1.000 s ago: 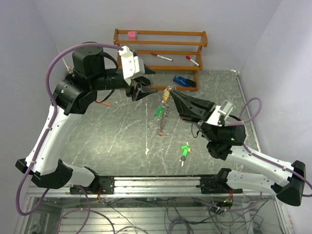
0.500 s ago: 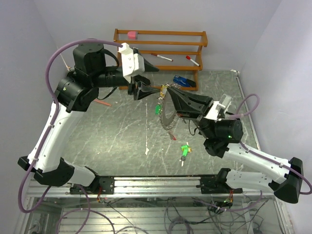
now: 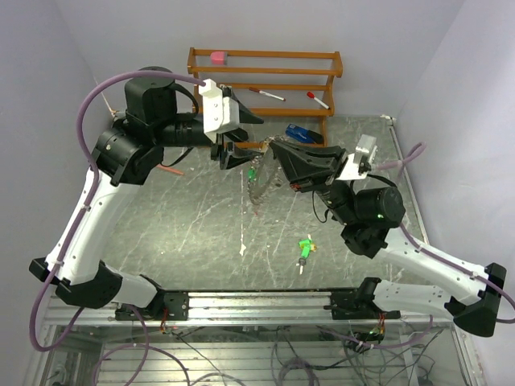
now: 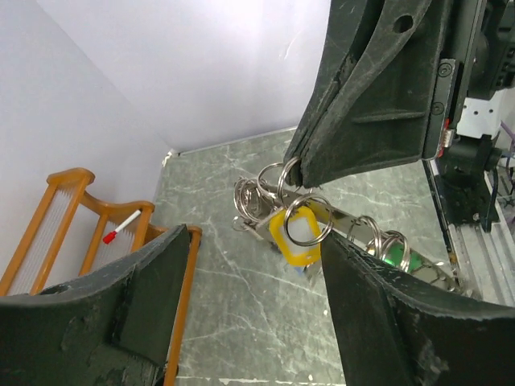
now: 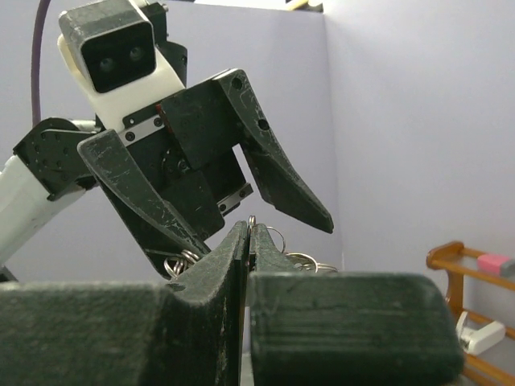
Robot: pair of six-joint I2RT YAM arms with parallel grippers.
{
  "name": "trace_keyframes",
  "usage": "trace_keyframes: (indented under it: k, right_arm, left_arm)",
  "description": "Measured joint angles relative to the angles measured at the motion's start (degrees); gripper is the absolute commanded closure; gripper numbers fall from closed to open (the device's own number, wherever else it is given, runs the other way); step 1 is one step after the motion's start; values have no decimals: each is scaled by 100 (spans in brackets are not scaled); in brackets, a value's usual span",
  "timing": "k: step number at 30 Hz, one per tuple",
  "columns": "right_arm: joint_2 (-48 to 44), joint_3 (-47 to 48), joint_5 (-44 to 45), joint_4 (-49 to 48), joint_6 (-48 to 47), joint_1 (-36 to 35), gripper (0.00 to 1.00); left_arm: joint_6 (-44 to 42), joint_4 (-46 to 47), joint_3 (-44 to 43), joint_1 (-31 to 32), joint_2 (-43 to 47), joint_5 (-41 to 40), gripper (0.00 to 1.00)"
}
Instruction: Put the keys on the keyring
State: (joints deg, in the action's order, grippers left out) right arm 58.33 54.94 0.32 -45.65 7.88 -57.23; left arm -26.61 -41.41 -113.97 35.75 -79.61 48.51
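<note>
The keyring (image 4: 251,211) is bright glossy metal; its yellow tag (image 4: 296,233) smooth plastic; the rack (image 4: 71,178) varnished wood; the counter (image 4: 241,305) marbled, faintly glossy.

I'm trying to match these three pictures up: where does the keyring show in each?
Top external: the keyring hangs just above picture centre from the shut right tool.
Left wrist: keyring at centre, with a yellow tag, pinched by the right tool above.
Right wrist: only a few keyring loops peek over the closed fingers.
Shared landmark: the wooden rack.

Keyring (image 3: 257,191) dangling; green key (image 3: 304,249) flat, apart.
</note>
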Motion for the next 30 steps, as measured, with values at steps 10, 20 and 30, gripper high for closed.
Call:
trace_keyframes:
  k: [10, 20, 30]
  right_arm:
    - [0, 448, -146, 695, 522, 0, 100]
    - [-44, 562, -387, 1416, 522, 0, 100]
    - [-212, 625, -608, 1947, 424, 0, 100]
  left_arm:
    - [-470, -345, 13, -2, 0, -52, 24]
    - [-726, -734, -295, -109, 144, 315, 26]
    - [-568, -680, -247, -380, 507, 417, 29]
